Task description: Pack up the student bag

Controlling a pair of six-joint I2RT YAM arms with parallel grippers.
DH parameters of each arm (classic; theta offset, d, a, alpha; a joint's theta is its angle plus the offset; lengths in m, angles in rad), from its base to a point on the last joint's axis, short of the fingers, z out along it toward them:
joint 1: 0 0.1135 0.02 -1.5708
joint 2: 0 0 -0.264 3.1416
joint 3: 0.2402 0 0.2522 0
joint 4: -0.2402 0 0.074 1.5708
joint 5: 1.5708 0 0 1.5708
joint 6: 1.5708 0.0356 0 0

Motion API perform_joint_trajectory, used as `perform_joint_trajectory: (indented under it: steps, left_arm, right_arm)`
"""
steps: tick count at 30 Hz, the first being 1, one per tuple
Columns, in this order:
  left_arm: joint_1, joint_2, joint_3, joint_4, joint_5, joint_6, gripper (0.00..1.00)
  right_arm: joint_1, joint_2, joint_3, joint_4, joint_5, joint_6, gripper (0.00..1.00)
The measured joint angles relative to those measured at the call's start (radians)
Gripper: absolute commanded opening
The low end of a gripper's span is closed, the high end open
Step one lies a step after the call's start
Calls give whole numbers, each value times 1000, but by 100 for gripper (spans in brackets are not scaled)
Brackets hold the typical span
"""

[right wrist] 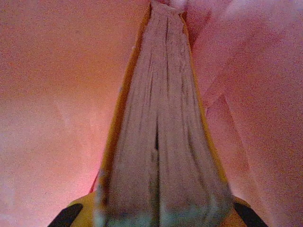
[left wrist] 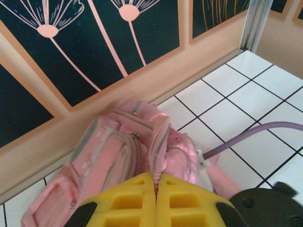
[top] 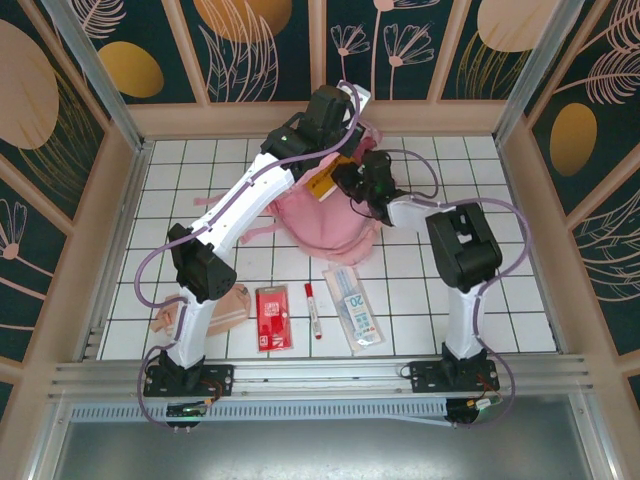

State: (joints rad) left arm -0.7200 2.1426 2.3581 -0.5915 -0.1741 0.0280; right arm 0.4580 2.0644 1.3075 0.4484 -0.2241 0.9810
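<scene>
- Student bag lies mid-table; inside its pink interior, the right gripper clamps a thick book.
- At the bag's 12 o'clock, the left gripper pinches its zipper edge.
- The bag is light pink, with grey strips and zipped front pockets.
- At its 6 o'clock, on the white tiled table: peach pouch, red packet, red pen, clear packet.
- Dark floral wall panels stand beyond.

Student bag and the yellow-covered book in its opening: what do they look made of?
Student bag: looks like soft fabric, matte pink, creased, with zip teeth and glossier pale panels. Book: seemingly paper, a greyish fibrous page block between thin yellow covers; cover finish unclear.
</scene>
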Motion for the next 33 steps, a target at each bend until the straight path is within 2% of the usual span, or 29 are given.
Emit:
perform_joint_trajectory:
  steps: [4,9,12,18,24,29,33]
  left_arm:
    - [1,11,0,-4,13,-15,0]
    - [5,17,0,-13,16,-30,0]
    - [8,23,-1,-16,8,-29,0]
    - [7,27,-10,-18,-24,-9,0]
    - [-2,26,-13,-13,-25,1,0]
    - [-6,26,-13,-5,-25,1,0]
    - [-6,26,-13,-4,-20,-3,0]
  right_arm:
    - [28,70,79,3,37,80,0]
    - [33,144,100,55,24,209,6]
    - [25,193,107,126,-22,268,0]
    - [-13,200,-28,398,-183,398,0]
    - [-51,164,-76,456,-256,444,0]
    - [-57,163,-74,470,-238,458,0]
    - [-50,163,-74,467,-176,457,0]
